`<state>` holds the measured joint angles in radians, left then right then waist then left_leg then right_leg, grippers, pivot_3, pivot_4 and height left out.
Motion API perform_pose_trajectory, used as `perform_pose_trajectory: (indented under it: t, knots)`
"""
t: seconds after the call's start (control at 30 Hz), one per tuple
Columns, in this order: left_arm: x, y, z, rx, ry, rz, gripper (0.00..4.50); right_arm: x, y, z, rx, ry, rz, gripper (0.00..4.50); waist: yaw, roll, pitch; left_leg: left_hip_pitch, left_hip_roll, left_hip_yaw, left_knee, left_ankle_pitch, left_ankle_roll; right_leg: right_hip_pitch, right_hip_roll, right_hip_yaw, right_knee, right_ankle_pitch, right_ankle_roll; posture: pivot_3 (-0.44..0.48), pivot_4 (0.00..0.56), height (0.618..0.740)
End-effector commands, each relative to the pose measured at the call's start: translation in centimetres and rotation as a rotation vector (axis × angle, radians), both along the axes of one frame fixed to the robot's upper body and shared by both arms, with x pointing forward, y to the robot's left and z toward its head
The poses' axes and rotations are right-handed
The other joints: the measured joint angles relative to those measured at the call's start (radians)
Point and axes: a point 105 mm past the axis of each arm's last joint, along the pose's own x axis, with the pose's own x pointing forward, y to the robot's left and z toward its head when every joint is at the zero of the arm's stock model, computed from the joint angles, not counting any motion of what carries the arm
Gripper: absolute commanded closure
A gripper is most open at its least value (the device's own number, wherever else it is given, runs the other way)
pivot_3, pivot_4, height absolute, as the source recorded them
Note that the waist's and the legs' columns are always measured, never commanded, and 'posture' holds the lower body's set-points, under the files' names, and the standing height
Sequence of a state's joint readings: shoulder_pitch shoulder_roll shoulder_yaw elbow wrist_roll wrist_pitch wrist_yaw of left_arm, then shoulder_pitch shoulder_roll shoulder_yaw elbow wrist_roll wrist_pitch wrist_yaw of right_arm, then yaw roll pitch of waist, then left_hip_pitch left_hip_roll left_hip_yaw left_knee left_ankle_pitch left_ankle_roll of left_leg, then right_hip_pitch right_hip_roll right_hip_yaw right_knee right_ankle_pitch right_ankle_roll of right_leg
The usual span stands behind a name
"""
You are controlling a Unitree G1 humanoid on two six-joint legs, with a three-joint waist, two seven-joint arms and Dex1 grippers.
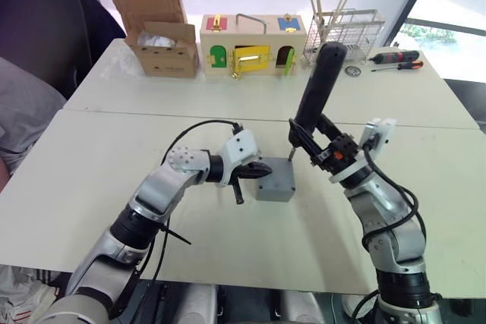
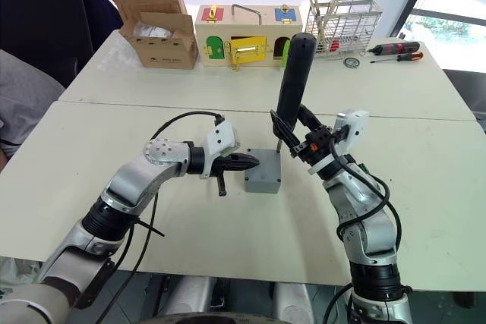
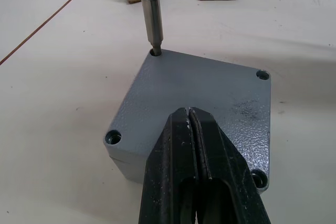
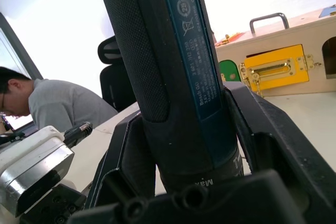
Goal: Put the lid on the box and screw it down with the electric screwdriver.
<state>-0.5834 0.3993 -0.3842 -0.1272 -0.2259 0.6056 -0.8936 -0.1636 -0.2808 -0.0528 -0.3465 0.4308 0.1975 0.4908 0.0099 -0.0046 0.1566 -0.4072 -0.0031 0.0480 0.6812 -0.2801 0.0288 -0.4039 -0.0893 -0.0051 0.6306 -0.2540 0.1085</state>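
One grey box (image 1: 275, 182) mid-desk (image 1: 91, 187), lid (image 3: 205, 95) on. Right gripper (image 1: 323, 149) jaws clamped on one electric screwdriver (image 1: 319, 85), bit in a corner screw hole. Left gripper (image 3: 197, 145) jaws closed, empty, pressing the lid. Two hand screwdrivers (image 1: 396, 59) far right.

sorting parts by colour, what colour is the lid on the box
Grey, with a slightly speckled finish. The lid shows best in the left wrist view.

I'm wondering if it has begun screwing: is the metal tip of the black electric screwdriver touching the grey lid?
Touching. In the left wrist view the electric screwdriver's bit sits down in a corner screw hole of the lid, with no gap showing.
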Motion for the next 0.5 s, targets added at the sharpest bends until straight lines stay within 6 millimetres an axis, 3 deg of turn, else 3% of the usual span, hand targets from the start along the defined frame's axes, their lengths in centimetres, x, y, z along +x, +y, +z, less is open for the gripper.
perform_pose_trajectory:
  t: [0.03,0.5]
  knots:
    - [-0.41,-0.29,-0.52,0.018,0.011,-0.017,4.5,0.33,0.66,-3.66,-0.031,0.146,0.018,2.54,0.0,0.0,0.0,0.0,0.0,0.0,0.0,0.0,0.0,0.0,0.0,0.0,0.0,0.0,0.0,0.0,0.15,0.731]
    - [-0.43,-0.31,-0.59,0.017,0.012,-0.015,4.5,0.18,0.48,-4.0,-0.039,0.151,0.01,2.54,0.0,-0.001,-0.002,0.0,0.0,0.0,-0.001,0.0,0.0,0.0,-0.005,0.0,0.0,-0.001,-0.002,0.0,0.15,0.731]
